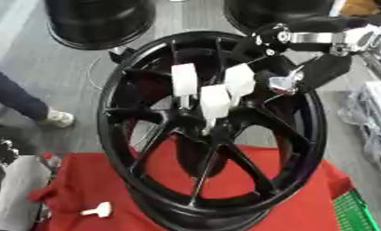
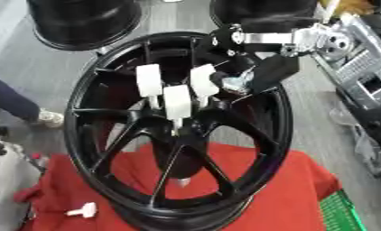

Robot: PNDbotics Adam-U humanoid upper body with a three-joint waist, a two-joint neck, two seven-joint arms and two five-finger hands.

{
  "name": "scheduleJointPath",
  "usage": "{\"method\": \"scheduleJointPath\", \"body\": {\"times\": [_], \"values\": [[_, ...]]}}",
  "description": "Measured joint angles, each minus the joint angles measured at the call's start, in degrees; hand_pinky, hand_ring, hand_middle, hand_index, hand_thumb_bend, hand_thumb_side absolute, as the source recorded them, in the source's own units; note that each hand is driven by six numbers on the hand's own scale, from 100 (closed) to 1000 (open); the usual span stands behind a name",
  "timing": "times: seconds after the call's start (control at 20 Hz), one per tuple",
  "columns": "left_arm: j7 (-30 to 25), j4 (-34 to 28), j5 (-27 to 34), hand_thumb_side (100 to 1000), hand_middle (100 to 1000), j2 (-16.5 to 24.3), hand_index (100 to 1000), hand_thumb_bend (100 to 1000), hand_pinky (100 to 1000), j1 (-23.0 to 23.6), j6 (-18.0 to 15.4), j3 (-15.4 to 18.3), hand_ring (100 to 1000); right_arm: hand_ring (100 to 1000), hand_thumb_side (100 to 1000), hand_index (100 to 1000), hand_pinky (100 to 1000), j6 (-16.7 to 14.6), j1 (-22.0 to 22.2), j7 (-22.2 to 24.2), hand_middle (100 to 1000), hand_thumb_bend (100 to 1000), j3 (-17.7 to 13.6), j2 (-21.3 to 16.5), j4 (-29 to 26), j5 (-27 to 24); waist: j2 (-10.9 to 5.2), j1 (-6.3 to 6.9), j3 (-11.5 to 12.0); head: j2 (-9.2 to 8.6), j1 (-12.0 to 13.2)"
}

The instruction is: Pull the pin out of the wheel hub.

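We've got our right hand point(image 1: 304, 76) up at the wheel hub point(image 1: 213, 131); can't tell if its fingers grip anything. Three white pins point(image 1: 215, 103) stick out of the hub's centre, and one loose pin point(image 1: 97, 210) lies on the red cloth point(image 1: 304, 212).

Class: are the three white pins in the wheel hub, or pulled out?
In: three white pins stand in the wheel hub. A fourth white pin lies on the red cloth.

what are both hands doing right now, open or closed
Right hand: at the upper right spokes of the black spoked wheel hub, beside the white plastic pins; open or closed cannot be told.
Left hand: not in view.
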Motion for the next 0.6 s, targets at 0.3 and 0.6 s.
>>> {"method": "scheduleJointPath", "body": {"times": [0.3,0.6], "values": [[-0.3,0.0,0.0,998,523,0.0,661,108,616,-0.3,0.0,0.0,564,350,741,941,352,-0.6,-0.2,1.6,878,100,0.2,0.6,0.5,2.1,0.31,-0.02,0.0,0.0,-0.2],[-0.5,0.0,0.0,999,522,0.0,661,108,616,-0.3,0.0,0.0,564,348,798,944,349,-1.0,-0.5,3.2,872,100,0.5,1.7,1.3,4.1,0.51,-0.05,0.1,0.0,-0.2]]}}
